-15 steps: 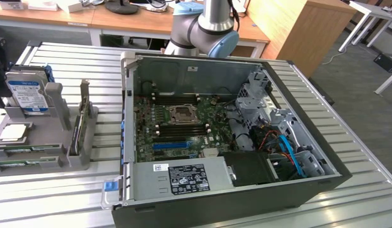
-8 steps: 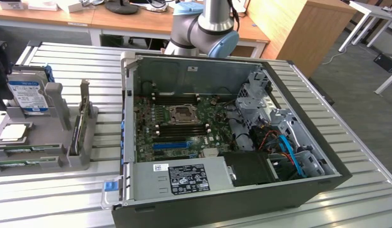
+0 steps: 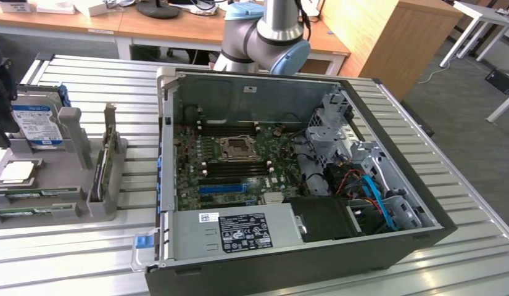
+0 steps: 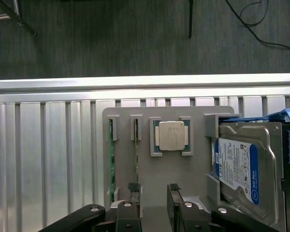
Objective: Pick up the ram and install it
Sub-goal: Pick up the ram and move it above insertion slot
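Slatted metal table (image 4: 48,145) carries a gray holder (image 4: 193,169). Above it the gripper (image 4: 153,188) hangs partly open, one fingertip just beside the ram (image 4: 136,159) standing on edge.

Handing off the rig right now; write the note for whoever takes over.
End effector: open, empty, above the fixture.
Ram: on edge in a fixture slot near the CPU, not gripped.
Motherboard: exposed in the open case.
Done: nothing yet. Left: pick up the ram and install it.
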`<state>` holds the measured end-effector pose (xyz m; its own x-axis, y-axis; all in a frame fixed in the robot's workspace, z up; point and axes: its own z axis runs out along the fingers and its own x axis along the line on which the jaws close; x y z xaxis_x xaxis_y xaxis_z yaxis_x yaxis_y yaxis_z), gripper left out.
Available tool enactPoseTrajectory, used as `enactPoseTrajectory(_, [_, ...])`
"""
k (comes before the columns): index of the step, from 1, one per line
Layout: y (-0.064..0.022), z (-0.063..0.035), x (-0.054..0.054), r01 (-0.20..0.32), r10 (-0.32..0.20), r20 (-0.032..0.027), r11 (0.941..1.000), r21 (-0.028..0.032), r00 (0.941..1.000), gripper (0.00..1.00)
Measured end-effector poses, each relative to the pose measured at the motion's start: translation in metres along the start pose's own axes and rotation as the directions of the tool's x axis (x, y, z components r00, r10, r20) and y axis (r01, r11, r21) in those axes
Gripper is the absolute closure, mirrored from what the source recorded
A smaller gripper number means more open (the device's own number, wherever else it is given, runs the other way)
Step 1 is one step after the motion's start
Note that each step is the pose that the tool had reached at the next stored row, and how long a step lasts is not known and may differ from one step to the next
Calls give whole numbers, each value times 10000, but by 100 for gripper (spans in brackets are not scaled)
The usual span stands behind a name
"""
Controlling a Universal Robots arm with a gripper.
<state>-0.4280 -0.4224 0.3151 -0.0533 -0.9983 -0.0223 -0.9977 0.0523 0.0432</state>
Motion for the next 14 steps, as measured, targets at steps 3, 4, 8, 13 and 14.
enactPoseTrajectory(3, [0,1,0,0,0,0,10000,1,10000,64])
enactPoseTrajectory(4, [-1,2,4,1,-1,2,10000,3,10000,64])
enactPoseTrajectory(8, [0,1,45,1,-1,8,10000,2,10000,64])
enactPoseTrajectory(13, [1,-1,116,0,0,15,10000,1,10000,64])
enactPoseTrajectory(14, [1,-1,131,1,-1,16,10000,1,10000,64])
